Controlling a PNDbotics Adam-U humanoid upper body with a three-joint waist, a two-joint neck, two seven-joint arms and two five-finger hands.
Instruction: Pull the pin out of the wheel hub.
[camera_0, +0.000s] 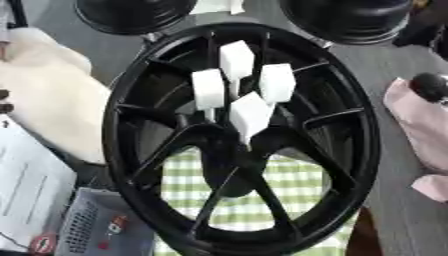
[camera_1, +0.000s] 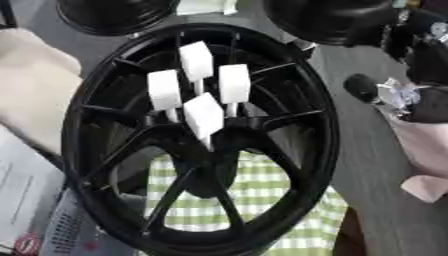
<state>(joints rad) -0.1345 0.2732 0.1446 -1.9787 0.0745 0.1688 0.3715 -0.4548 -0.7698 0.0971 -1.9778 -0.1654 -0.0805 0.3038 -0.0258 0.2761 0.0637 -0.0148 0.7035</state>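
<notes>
Grey table (camera_0: 407, 200) carries a green checked cloth (camera_0: 297, 185) under a black wheel (camera_0: 131, 165), four white-headed pins (camera_0: 249, 116) standing at its hub. From the right eye, a black robot hand shows at the top right, fingers open; a pink cloth (camera_1: 429, 150) lies right.

Both head eyes look down, close, sharing the wheel hub (camera_0: 241, 135)

wheel hub (camera_0: 131, 150): lower rim cut off | pins (camera_0: 251, 115): seating in hub blurred

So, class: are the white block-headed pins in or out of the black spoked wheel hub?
In: four white block-headed pins stand with stems in the black spoked wheel hub.
</notes>
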